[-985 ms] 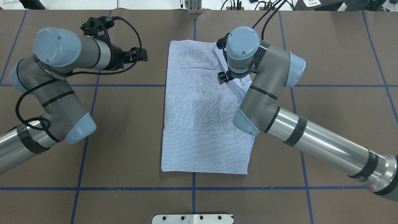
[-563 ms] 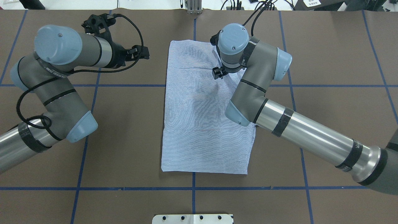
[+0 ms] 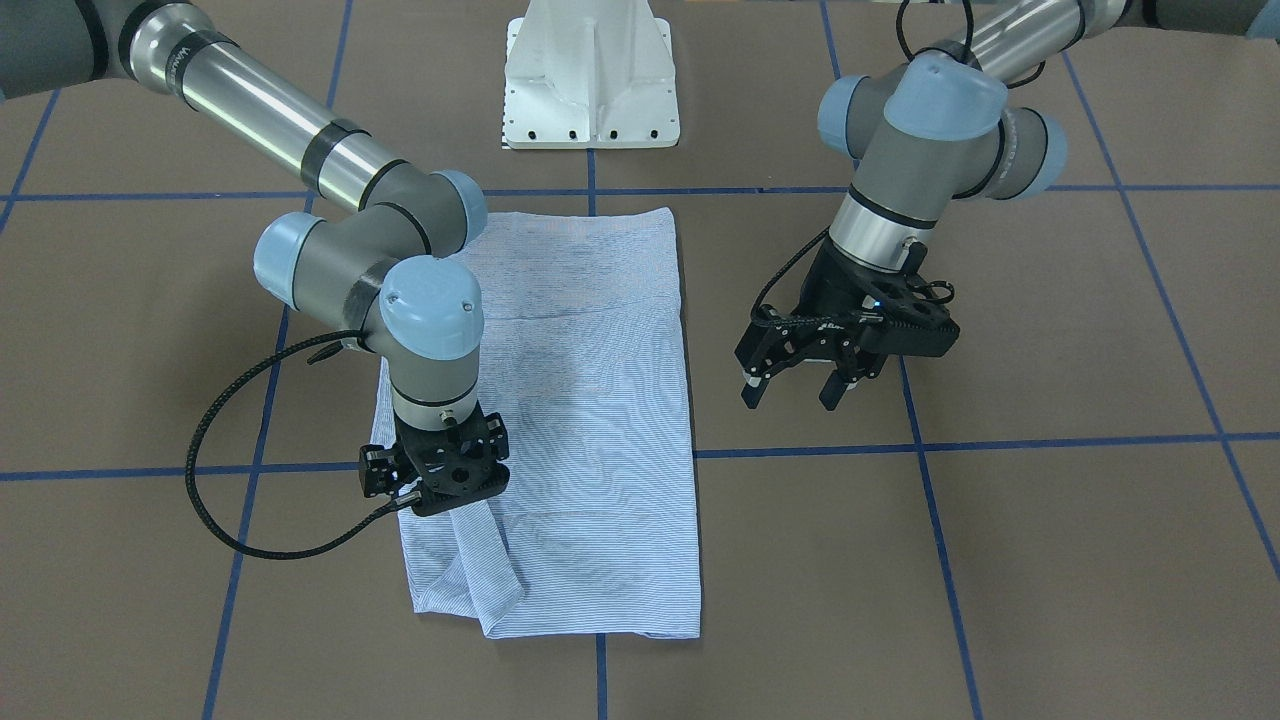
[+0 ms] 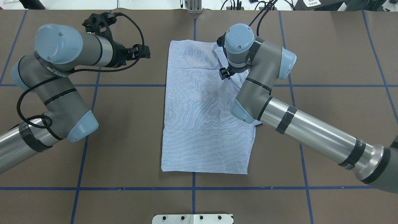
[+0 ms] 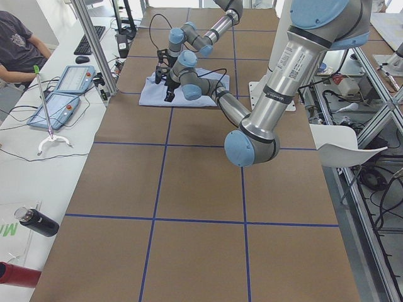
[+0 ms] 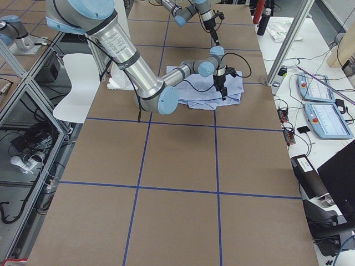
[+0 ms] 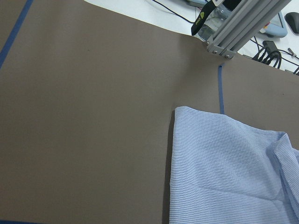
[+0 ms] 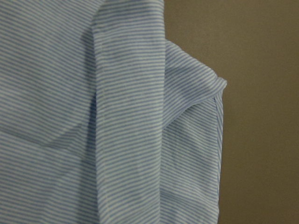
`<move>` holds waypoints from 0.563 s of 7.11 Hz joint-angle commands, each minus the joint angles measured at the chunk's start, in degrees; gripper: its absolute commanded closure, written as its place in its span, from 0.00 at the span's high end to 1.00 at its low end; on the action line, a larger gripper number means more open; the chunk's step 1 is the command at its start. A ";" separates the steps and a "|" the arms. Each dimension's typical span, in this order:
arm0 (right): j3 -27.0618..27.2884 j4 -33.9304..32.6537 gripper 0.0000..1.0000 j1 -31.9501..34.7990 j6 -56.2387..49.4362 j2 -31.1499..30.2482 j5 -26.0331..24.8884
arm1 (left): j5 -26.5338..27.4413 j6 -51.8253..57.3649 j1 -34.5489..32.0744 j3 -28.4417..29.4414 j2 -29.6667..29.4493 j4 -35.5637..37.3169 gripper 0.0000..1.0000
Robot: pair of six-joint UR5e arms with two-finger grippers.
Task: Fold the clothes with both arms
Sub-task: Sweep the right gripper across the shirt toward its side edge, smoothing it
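Now the right end effector [image 3: 435, 482] hangs over the shirt [image 3: 590, 400], grip open; the left end effector [image 3: 790, 396] gapes wide. Snagged cloth could undo the fold.

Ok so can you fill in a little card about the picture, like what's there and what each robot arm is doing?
Clothes: one light blue striped shirt, folded into a long rectangle, lying flat
Table: brown, with blue tape lines
Left tool: open, in the air beside the shirt, not touching it
Right tool: low over a rumpled corner of the shirt; open
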 commanded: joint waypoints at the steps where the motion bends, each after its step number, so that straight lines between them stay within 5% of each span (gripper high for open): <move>1: -0.70 0.00 1.00 2.81 -3.11 -0.83 1.62 | 0.00 -0.09 0.01 -0.01 -0.32 0.00 1.00; 4: -0.70 0.26 1.00 7.65 -9.09 -4.00 5.04 | -0.09 -0.09 0.01 -0.01 -0.41 0.00 1.00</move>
